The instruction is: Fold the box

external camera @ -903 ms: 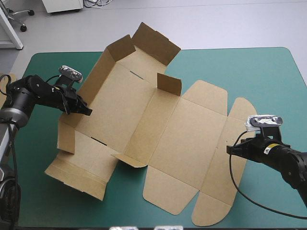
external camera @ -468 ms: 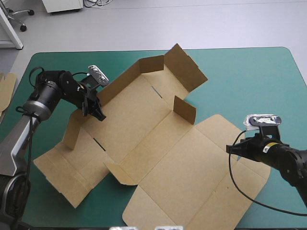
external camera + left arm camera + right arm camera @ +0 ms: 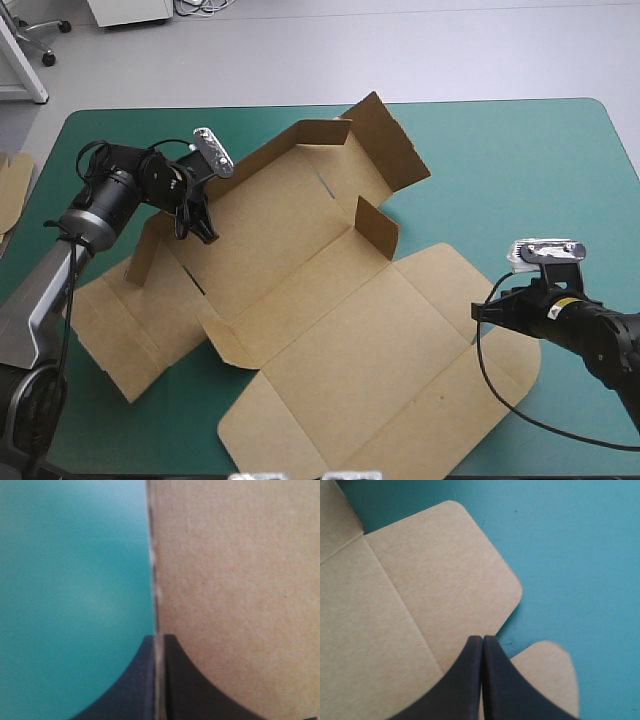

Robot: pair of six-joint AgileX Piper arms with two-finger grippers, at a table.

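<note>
Brown cardboard box sheet (image 3: 330,300) lies mostly flat, skewed on teal-green surface (image 3: 520,150). Left hand (image 3: 203,228) pinches its side-wall edge (image 3: 155,580); right hand (image 3: 480,312) pressed together, empty, over the lid flap (image 3: 445,570). Best: lift wall along its crease, right hand pinning sheet

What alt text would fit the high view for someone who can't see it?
A brown box, cut board mostly flat with a few flaps raised at its far end, sprawls across the teal-green table. The left gripper pinches a raised wall on its left side; the right gripper sits shut at its right edge.
</note>
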